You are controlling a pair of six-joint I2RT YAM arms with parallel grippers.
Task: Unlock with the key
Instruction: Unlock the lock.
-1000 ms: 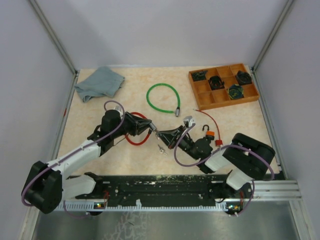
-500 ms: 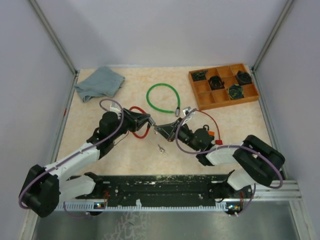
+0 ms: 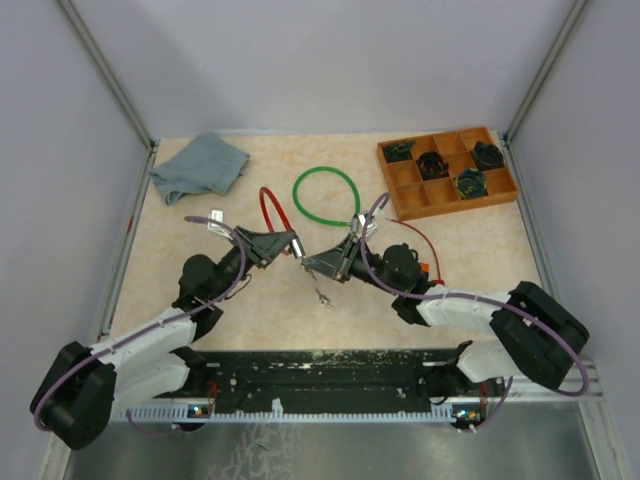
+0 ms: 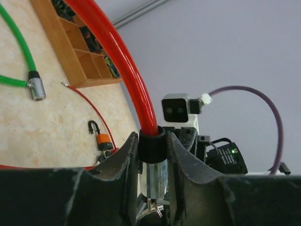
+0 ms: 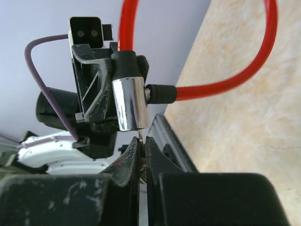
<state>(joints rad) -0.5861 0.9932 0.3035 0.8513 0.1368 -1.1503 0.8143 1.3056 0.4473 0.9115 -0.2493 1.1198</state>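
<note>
The red cable lock is held off the table, its cable arcing upward. My left gripper is shut on the lock's black collar, and the silver cylinder sticks out past the fingers. My right gripper is shut on the key, whose thin blade meets the end of the cylinder. In the top view the left gripper and the right gripper face each other tip to tip above the middle of the table.
A spare key lies on the table under the grippers. A green cable lock lies behind them. An orange padlock with a thin red wire sits right. A wooden tray stands far right, a grey cloth far left.
Both arms have risen and tilted, lifting the red lock higher above the table. Its cable now loops upward. The key stays at the cylinder's end.
</note>
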